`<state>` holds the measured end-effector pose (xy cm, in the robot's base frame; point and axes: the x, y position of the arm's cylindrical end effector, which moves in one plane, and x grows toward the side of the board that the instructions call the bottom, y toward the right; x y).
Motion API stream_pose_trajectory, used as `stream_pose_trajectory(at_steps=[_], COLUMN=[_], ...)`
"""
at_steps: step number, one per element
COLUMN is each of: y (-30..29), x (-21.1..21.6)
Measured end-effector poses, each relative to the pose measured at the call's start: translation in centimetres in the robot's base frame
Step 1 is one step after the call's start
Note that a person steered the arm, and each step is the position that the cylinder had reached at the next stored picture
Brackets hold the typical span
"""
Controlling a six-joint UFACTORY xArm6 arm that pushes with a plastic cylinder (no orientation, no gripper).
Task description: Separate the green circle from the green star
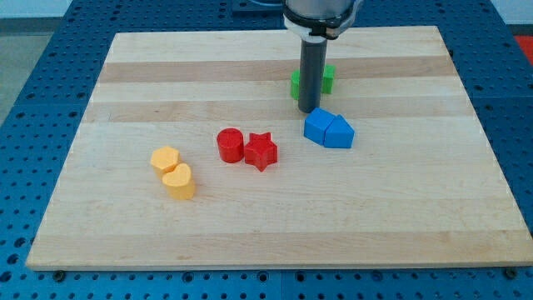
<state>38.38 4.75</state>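
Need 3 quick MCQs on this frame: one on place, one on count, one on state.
1. Where is my tip?
A. just above the blue blocks, in front of the green blocks
B. beside the yellow blocks
C. off the board

2. How many red blocks are there?
A. one
B. two
C. three

3. How do the two yellow blocks sit?
A. stacked
B. far apart
C. side by side, touching

Answers: 1 A, the rod ends between the green and blue pairs. 2 B, a red cylinder and a red star. 3 C, no gap shows between them.
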Motion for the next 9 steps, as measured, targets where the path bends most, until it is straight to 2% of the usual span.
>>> stream_pose_trajectory(at_steps=[9], y=[-1.4], x=[-7.5])
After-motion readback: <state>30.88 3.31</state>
